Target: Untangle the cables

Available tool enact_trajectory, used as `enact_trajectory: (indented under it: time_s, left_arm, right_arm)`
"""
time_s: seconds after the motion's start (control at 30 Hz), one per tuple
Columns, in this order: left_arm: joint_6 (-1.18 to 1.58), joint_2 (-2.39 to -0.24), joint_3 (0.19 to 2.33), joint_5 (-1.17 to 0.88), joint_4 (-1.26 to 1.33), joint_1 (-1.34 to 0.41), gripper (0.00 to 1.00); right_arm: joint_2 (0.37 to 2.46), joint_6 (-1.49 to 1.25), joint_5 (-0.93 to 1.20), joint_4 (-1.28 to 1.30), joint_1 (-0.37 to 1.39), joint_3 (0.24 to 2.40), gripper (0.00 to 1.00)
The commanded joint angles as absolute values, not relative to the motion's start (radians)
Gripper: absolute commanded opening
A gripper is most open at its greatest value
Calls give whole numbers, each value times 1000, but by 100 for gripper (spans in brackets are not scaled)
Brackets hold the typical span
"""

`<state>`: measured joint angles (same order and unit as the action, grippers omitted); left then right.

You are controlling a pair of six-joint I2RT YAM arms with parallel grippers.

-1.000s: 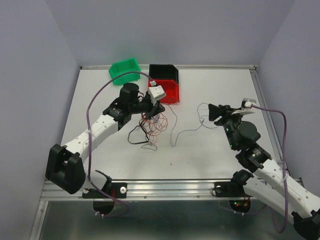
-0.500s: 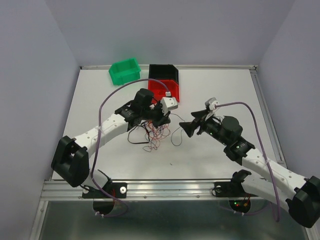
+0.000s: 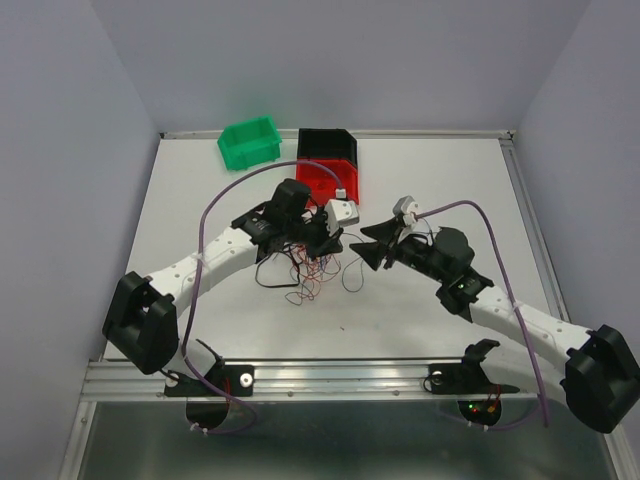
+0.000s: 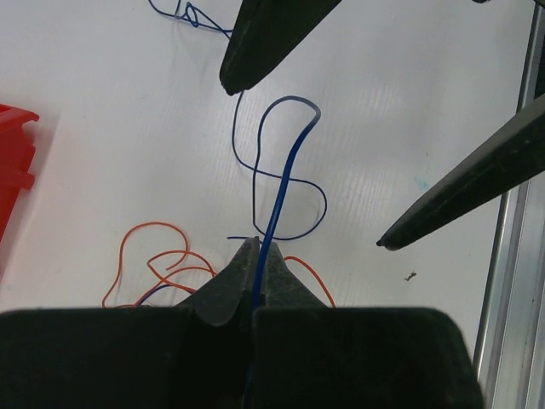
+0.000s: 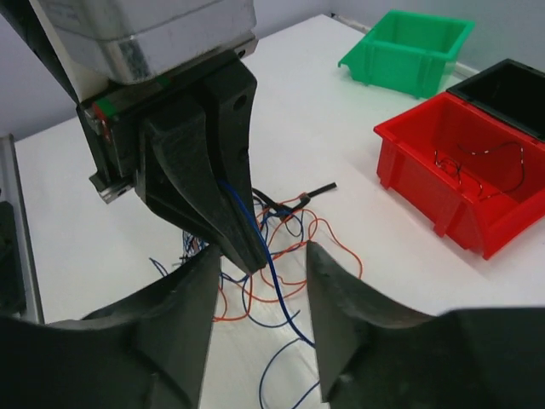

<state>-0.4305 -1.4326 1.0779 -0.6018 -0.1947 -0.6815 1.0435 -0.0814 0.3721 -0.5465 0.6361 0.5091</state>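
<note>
The cables (image 3: 303, 272) lie as a loose tangle of orange, red, dark blue and black wires on the white table, just in front of the left gripper. My left gripper (image 4: 258, 245) is shut on one blue wire (image 4: 285, 158), which runs up from its tips and loops back down. In the top view the left gripper (image 3: 333, 238) points right. My right gripper (image 5: 264, 250) is open, and its two fingers (image 4: 264, 38) straddle the blue wire just short of the left gripper's tips, without touching it. From above, the right gripper (image 3: 369, 248) faces the left one closely.
A red bin (image 3: 331, 180) with a thin wire in it stands behind the grippers, a black bin (image 3: 328, 146) behind that, and a green bin (image 3: 250, 140) to its left. Purple-grey arm cables (image 3: 225, 195) arch over both arms. A metal rail (image 3: 330, 375) edges the table's near side.
My right arm has swung left from the table's right side until its jaws are just right of the left gripper's tips. The left gripper has shifted slightly right and toward me, still shut.
</note>
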Motion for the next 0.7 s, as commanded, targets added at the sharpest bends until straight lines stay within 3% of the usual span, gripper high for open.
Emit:
enact_trajectory:
  time_s: [0.0, 0.03, 0.17, 0.37, 0.53, 0.67]
  left_arm:
    - [-471, -1417, 1135, -661, -221, -696, 0]
    - [-477, -1416, 1137, -663, -224, -696, 0]
    - [-479, -1413, 1137, -666, -224, -696, 0]
    - [-463, -1388, 1108, -623, -170, -696, 3]
    - [-453, -1379, 1103, -615, -160, -698, 2]
    - [-457, -1379, 1097, -601, -149, -696, 6]
  right_arm:
    - [1049, -60, 384, -681, 637, 500, 45]
    - [1052, -66, 383, -680, 637, 500, 23]
    - [1052, -72, 379, -680, 637, 497, 0]
    - [965, -146, 155, -696, 637, 456, 1]
    - [851, -158, 186, -692, 638, 420, 1]
    - [784, -173, 65, -692, 638, 396, 1]
